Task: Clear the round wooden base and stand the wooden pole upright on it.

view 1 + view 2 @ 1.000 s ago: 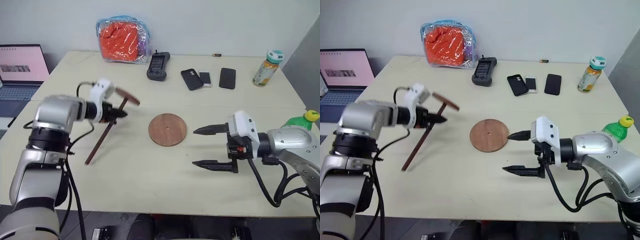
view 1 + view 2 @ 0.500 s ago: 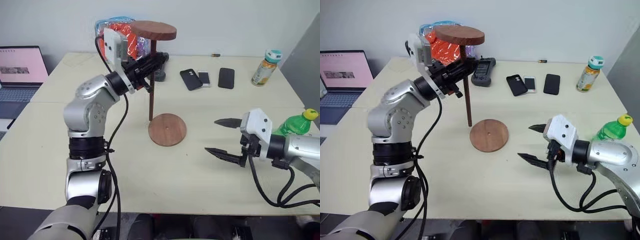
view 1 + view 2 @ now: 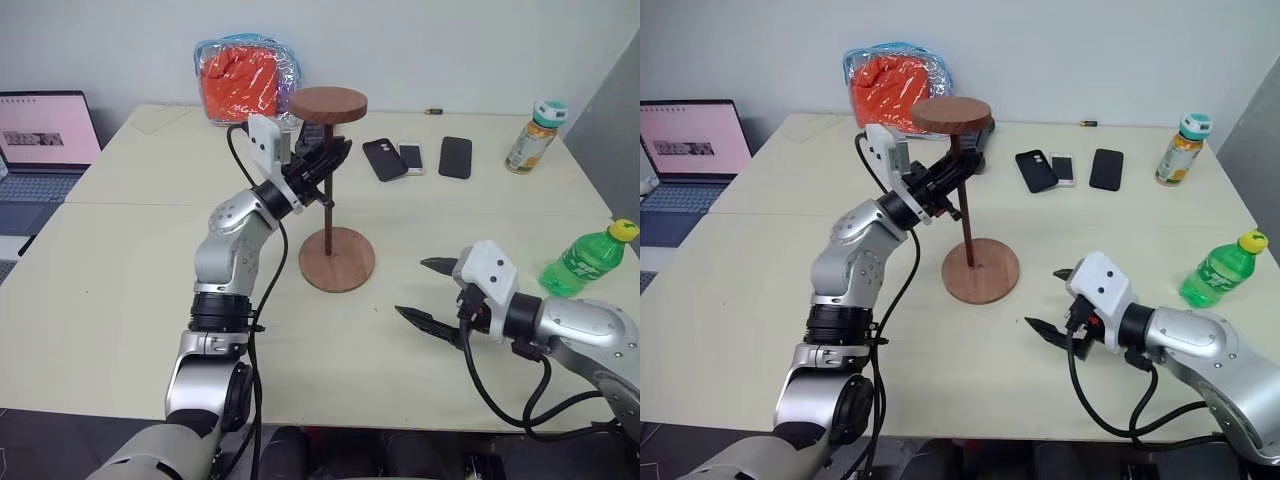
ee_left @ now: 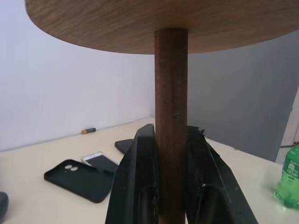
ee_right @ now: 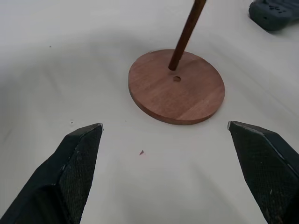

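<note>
Pole (image 3: pixel 329 178): dark wooden rod, near upright, small disc at its top end; lower tip on or just over the base, beside the centre hole rather than in it, as the right wrist view shows.
Base (image 3: pixel 337 259): reddish-brown disc lying flat mid-table, nothing else on it; hole (image 5: pixel 176 79) uncovered.
Left gripper (image 3: pixel 322 170): fingers clamped on the pole's upper shaft, just below the top disc.
Right gripper (image 3: pixel 428 292): fingers wide apart, holding nothing, low over the table near the base on the robot's right side.
Table (image 3: pixel 120 300): pale top; phones, a handheld device, two bottles and an orange bag toward the far edge and right side, well apart from the base.
Step in hand: seating the pole; clearing looks done.
Next move, judged: shift the tip over the hole, bring the rod fully vertical, press down, then let go.
Risk, judged: tip skids on the disc, or the pole tips once released.
</note>
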